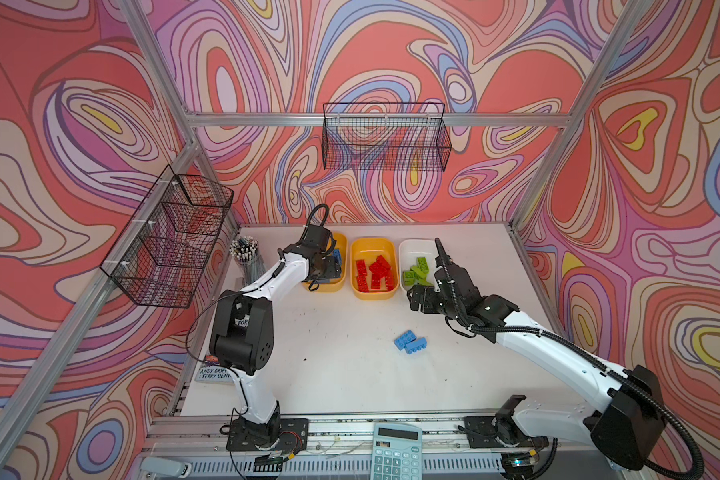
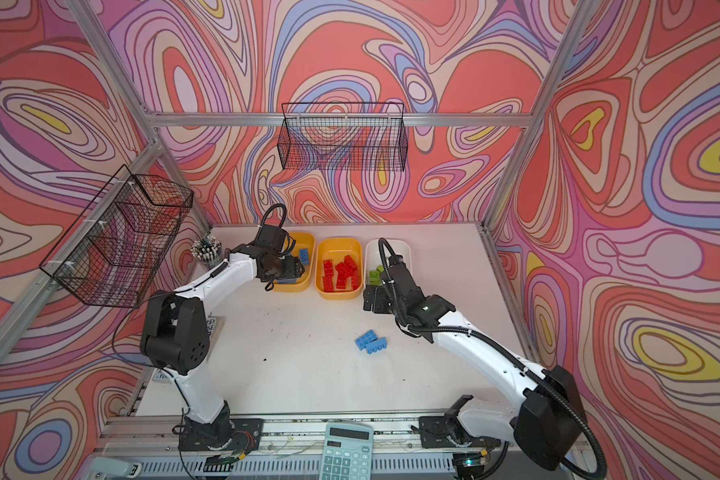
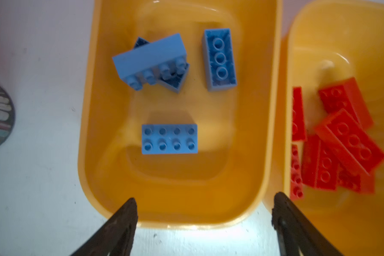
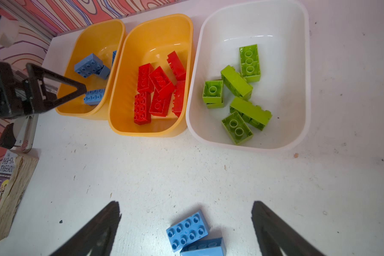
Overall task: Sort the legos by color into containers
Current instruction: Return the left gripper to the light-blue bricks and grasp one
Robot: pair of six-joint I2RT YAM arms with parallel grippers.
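The jaws of both are seen wide and empty: left gripper (image 3: pixel 204 205) over the yellow-orange tray (image 3: pixel 208 188) with blue bricks (image 3: pixel 169 139), right gripper (image 4: pixel 186 205) near two loose blue bricks (image 4: pixel 187 230).

The scuffed white table (image 1: pixel 329 374) carries three trays in a row along its far edge: a left yellow tray (image 4: pixel 98 33), a middle yellow tray (image 1: pixel 373 296) and a white tray (image 1: pixel 406 249). Two blue bricks (image 1: pixel 408 341) lie touching near its middle. A cup of pencils (image 1: pixel 246 255) stands near the far left corner, and a book (image 1: pixel 213 372) lies at the left edge.
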